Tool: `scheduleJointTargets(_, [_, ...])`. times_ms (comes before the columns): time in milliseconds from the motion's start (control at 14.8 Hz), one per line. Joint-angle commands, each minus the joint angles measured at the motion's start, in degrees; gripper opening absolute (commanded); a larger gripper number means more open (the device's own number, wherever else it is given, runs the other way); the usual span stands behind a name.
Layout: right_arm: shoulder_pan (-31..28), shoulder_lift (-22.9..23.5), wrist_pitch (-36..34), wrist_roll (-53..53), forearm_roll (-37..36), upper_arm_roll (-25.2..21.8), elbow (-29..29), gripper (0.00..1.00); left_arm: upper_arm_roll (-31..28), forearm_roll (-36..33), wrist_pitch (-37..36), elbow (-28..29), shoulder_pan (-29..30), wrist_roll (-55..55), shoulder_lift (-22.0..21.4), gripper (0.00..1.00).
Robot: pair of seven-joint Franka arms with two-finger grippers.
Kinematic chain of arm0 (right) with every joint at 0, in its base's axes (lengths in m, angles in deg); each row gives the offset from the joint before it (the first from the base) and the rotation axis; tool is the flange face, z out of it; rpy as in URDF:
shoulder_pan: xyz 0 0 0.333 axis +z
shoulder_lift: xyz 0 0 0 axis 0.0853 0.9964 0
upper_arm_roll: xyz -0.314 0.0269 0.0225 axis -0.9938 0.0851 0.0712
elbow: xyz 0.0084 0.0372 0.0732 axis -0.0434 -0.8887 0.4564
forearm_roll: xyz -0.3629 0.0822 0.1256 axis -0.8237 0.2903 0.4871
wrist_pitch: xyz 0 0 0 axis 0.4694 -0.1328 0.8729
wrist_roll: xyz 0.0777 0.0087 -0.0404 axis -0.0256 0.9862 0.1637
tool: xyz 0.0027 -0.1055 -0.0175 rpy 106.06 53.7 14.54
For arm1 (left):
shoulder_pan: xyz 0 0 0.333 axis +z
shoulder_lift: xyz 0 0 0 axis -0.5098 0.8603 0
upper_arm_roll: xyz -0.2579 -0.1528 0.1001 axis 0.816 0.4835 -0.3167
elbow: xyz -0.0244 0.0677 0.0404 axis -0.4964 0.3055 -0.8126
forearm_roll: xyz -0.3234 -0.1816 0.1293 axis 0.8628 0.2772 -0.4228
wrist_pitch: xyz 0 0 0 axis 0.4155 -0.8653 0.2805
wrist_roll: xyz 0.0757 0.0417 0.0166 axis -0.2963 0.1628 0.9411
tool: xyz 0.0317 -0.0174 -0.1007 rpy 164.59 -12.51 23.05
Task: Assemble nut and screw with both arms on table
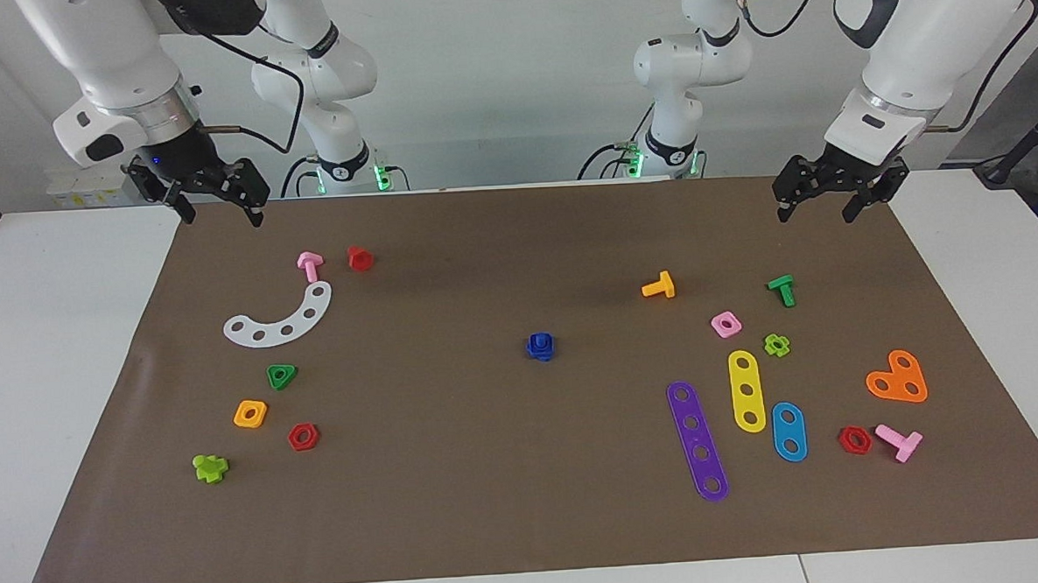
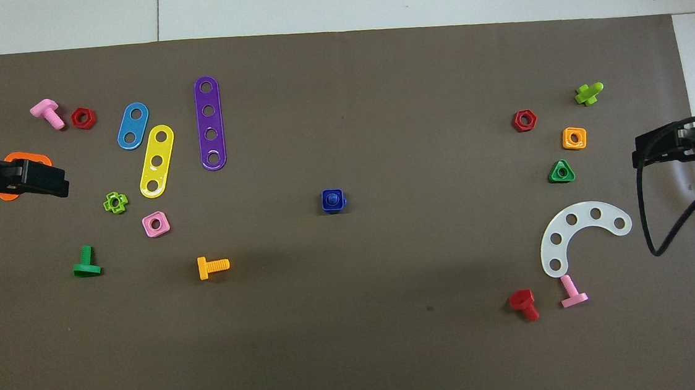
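In the facing view you find the nut (image 1: 540, 347) at the mat's (image 1: 511, 520) middle, the screw (image 1: 539, 338) seemingly seated in it; both look light, rigid and slick, best pinched across flat sides. Left gripper (image 1: 836, 200) and right gripper (image 1: 214, 200) hang spread and empty. Overhead, bare mat rings the nut (image 2: 333, 201), and the orange bolt (image 2: 212, 267) lies well apart.
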State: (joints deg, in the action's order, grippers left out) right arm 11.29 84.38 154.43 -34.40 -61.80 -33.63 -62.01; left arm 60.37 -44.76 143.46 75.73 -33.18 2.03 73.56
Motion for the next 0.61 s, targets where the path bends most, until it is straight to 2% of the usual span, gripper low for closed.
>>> scheduleJointTargets(0, [-0.24,-0.74,-0.63,1.05,0.22,0.07,-0.53,1.00,0.42,-0.93,1.70,2.35,1.04,-0.41,-1.84,1.00])
scheduleJointTargets(542, [-0.24,-0.75,-0.54,1.05,0.22,0.07,-0.53,1.00,0.42,-0.84,1.71,2.08,1.04,0.21,-1.76,1.00])
